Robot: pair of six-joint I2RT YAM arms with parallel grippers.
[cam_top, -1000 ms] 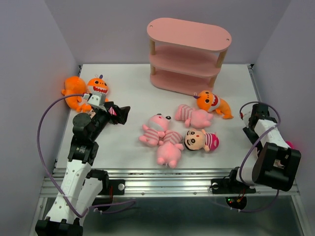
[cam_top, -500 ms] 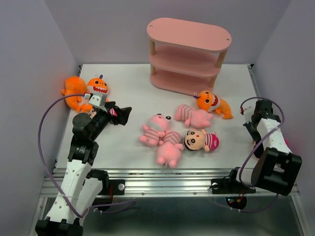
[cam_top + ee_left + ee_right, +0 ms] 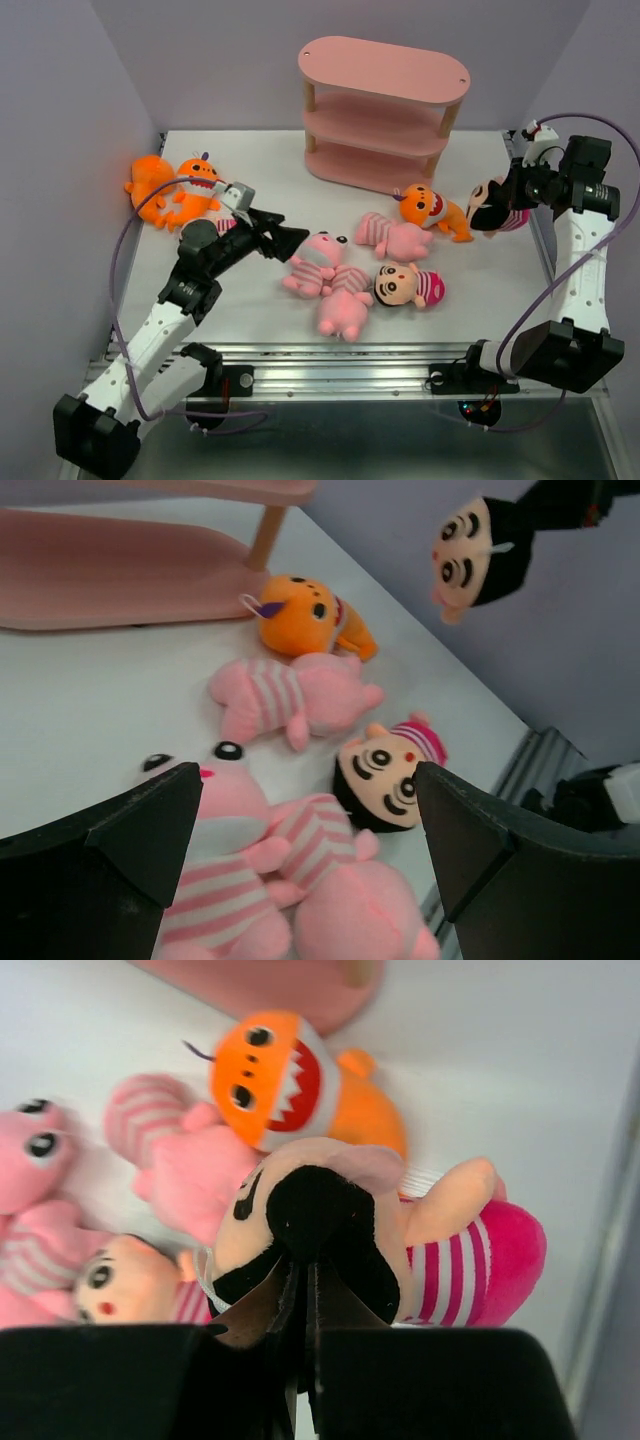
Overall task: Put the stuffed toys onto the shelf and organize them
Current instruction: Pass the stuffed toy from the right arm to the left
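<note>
Looking down from the top camera, I see my right gripper [image 3: 512, 192] pinched shut on the black hair of a doll [image 3: 300, 1210]. That doll hangs clear of the worktop [image 3: 470, 150], close to its right edge. Its magenta-striped body shows plainly in the right wrist view.

My left gripper [image 3: 287, 240] sits left of the worktop's middle with its jaws spread wide and nothing between them. Its tips point at the 1st pig [image 3: 318, 262] and are held well above it. They do not touch it.

The 1st pig lies near the middle of the worktop. The 2nd pig [image 3: 345, 312] is against it on the near side, toward the near edge. The 3rd pig [image 3: 388, 236] lies just beyond them. A 2nd doll [image 3: 408, 285] rests face up beside the 2nd pig.

1 monster [image 3: 428, 208] lies between the 3rd pig and the hanging doll, near the foot of the shelf [image 3: 385, 60]. 2 more monsters [image 3: 150, 185] are bunched at the left edge, toward the far-left corner.

The shelf stands upright at the far edge, a little right of centre, and no toy touches it.
</note>
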